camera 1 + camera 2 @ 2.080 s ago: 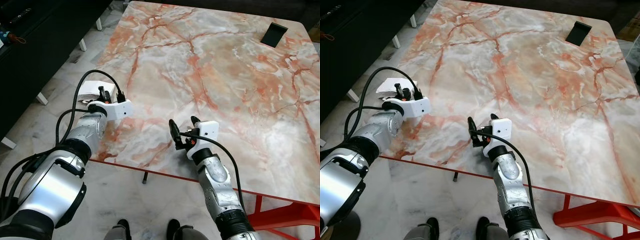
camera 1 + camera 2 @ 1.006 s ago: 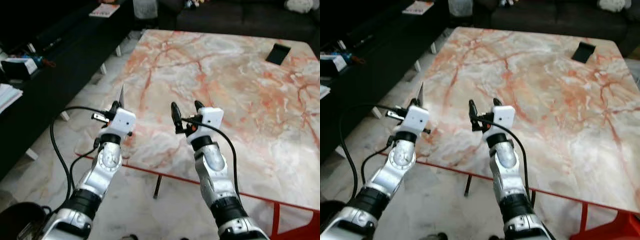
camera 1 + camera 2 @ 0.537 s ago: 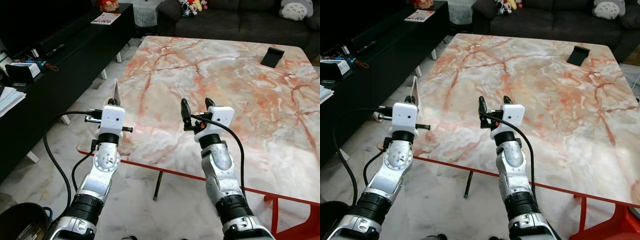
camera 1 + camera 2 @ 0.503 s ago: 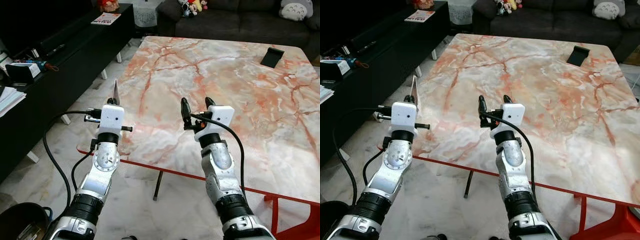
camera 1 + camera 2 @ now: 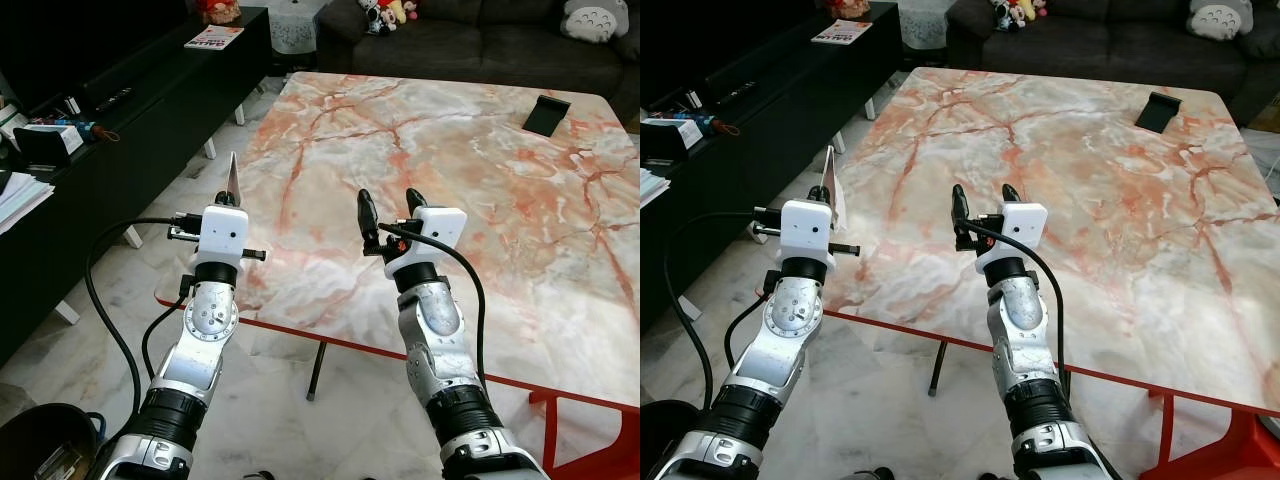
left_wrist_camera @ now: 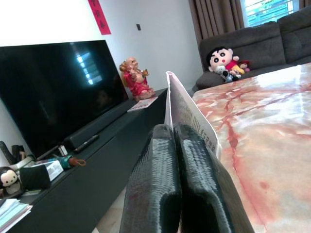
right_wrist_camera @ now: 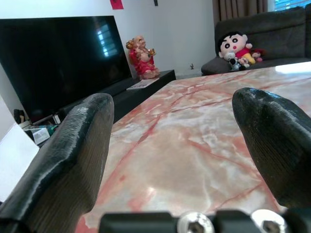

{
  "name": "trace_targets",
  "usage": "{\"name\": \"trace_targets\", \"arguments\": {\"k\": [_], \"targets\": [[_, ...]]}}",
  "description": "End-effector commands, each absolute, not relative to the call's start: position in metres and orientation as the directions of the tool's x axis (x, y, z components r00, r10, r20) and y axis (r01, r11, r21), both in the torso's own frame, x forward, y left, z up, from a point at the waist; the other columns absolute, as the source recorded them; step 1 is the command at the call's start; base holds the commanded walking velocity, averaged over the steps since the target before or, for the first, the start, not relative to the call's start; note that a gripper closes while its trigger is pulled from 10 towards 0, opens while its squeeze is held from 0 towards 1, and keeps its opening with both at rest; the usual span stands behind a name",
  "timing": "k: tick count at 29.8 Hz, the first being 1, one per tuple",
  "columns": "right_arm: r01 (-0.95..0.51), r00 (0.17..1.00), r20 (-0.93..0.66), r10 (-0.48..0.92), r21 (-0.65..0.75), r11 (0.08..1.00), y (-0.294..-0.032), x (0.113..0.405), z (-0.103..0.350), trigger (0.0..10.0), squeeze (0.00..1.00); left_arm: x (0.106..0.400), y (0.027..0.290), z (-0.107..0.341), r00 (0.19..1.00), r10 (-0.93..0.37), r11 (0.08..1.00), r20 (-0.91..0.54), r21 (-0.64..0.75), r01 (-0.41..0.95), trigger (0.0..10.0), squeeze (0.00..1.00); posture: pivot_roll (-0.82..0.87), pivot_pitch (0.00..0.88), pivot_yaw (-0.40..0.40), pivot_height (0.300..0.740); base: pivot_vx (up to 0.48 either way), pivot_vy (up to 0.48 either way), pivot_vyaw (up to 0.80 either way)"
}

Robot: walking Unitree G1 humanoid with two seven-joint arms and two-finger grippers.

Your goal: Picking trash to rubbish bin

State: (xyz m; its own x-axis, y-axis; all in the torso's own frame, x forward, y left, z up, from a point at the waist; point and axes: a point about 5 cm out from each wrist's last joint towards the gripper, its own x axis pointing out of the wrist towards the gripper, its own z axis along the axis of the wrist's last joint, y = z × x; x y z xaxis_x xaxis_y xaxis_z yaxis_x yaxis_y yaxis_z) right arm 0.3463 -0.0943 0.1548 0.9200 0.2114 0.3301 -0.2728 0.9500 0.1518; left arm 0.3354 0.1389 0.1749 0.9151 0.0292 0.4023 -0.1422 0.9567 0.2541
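A round black rubbish bin (image 5: 45, 450) stands on the pale marble floor (image 5: 290, 420) nearest the robot, below its left arm and off the counter's near left corner.

The left claw (image 5: 231, 196) is held level, pointing forward, beside the near left corner of the pink-veined marble counter with red metal frame (image 5: 480, 170). Its two black fingers (image 6: 167, 184) are pressed together on a thin white sheet of printed paper (image 5: 232, 177), which stands on edge above the fingertips, clear of the counter surface. In the left wrist view the paper (image 6: 187, 114) rises from between the closed fingers, with print visible on one face.

The right claw (image 5: 387, 207) is held about level, pointing forward, over the near edge of the counter, roughly at its middle. Its fingers (image 7: 63, 160) are spread wide apart and hold nothing; the counter surface shows between them in the right wrist view.

At the far right corner of the counter lies a flat black rectangular object (image 5: 547, 114), slightly tilted.

Along the robot's left runs a long black low cabinet (image 5: 120, 140) carrying small items and a magazine (image 5: 213, 37). Above it a large dark television screen (image 6: 53, 92) and a red-and-gold figurine (image 6: 136, 77) are seen. Beyond the counter's far edge stands a dark grey sofa (image 5: 470, 35) with plush toys (image 5: 382, 12).
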Motion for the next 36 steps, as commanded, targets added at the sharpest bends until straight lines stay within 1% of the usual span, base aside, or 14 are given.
{"name": "trace_targets", "arguments": {"k": [1, 8, 23, 36], "targets": [[-0.281, 0.916, 0.336, 0.219, 0.15, 0.948, -0.093, 0.345, 0.155, 10.0, 0.0, 0.335, 0.142, 0.179, 0.91, 0.031, 0.953, 0.412, 0.262, -0.151, 10.0, 0.0, 0.09, 0.104, 0.045, 0.74, 0.0, 0.0, 0.0], [-0.269, 0.919, 0.334, 0.208, 0.148, 0.952, -0.096, 0.346, 0.155, 10.0, 0.0, 0.335, 0.142, 0.179, 0.91, 0.024, 0.949, 0.414, 0.276, -0.15, 10.0, 0.0, 0.1, 0.111, 0.048, 0.74, -0.069, 0.0, 0.0], [-0.256, 0.926, 0.32, 0.199, 0.147, 0.955, -0.097, 0.344, 0.15, 10.0, 0.0, 0.335, 0.135, 0.182, 0.908, -0.005, 0.949, 0.419, 0.288, -0.128, 10.0, 0.0, 0.09, 0.134, 0.06, 0.74, -0.28, 0.0, 0.0], [-0.236, 0.936, 0.299, 0.188, 0.134, 0.963, -0.103, 0.345, 0.147, 10.0, 0.0, 0.335, 0.139, 0.181, 0.91, 0.003, 0.947, 0.414, 0.292, -0.136, 10.0, 0.0, 0.09, 0.146, 0.057, 0.74, -0.286, 0.0, 0.0]]}}
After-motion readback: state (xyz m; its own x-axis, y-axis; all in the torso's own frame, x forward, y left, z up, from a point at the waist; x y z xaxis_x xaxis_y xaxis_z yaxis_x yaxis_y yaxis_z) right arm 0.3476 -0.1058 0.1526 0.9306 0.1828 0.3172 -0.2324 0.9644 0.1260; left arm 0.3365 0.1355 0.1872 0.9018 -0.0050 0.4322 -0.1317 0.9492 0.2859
